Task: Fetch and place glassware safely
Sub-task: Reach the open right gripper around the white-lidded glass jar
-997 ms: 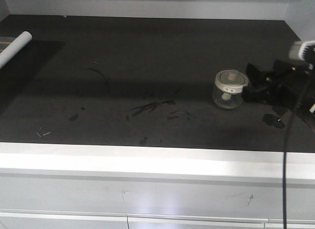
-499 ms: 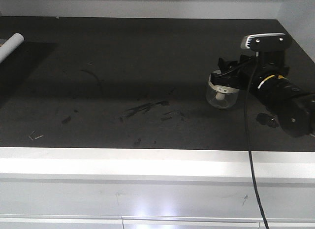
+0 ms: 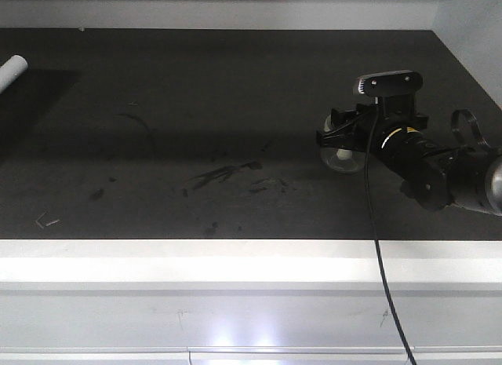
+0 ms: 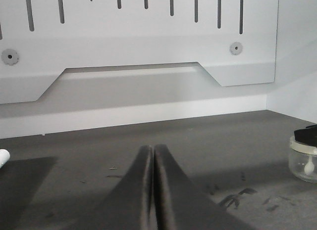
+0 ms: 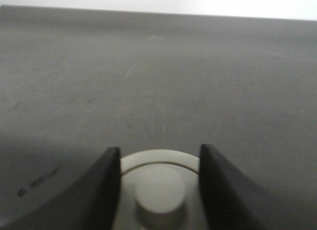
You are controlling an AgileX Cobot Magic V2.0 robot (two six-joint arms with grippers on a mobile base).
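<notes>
The jar [image 3: 343,156] is at the right of the front view, on the dark surface [image 3: 196,90] and, as far as we can judge, not lifted from it. In the left wrist view the jar [image 4: 304,161] shows at the right edge, with its glass bottom down on the surface.

The right gripper [image 3: 339,136] comes in from the right side of the frame and is set around the top of the jar. In the right wrist view the two dark fingers [image 5: 106,190] stand one on each side of the off-white lid [image 5: 159,160], and the knob [image 5: 159,193] is in the middle between them. The fingers seem to touch the lid rim; we cannot tell if they press on it or only stand beside it.

The left gripper [image 4: 152,152] is closed on nothing, its fingers together, and it hovers low over the surface, well apart from the jar. A white tube [image 3: 11,69] lies at the upper left of the front view, far from the work.

We judge that the step in hand is the grasp, so the fetching is only at its beginning. The next move calls for a firm but gentle closing; the hold seems to be at the lid, so the glass body could stay behind or slip when the arm rises. A slow, straight lift with the jar upright would be safer.
</notes>
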